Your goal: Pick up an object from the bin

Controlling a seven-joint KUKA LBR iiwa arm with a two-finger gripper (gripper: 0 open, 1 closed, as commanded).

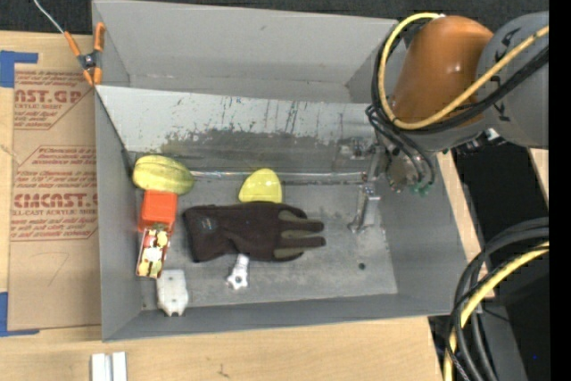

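Though low over bare floor by the right wall of the bin (pixel 223 40), noted gripper (pixel 362 214) with nothing seen in it; spread or pressed together: cannot tell. Nearest: dark glove (pixel 250 232), flat mid-floor, tip end toward gripper, apart. Probably down at grasp height for it.

I see bare floor in the right part of the bin (pixel 379 274), around my claw (pixel 363 214), and a free strip along the back wall. In the middle the dark glove (pixel 241 232) lies across the way, with a yellow dome (pixel 260 186) just above it. The left side is crowded: a yellow-green fruit (pixel 162 175), an orange block (pixel 158 210) and a white lump (pixel 171 292) in the lower left corner.
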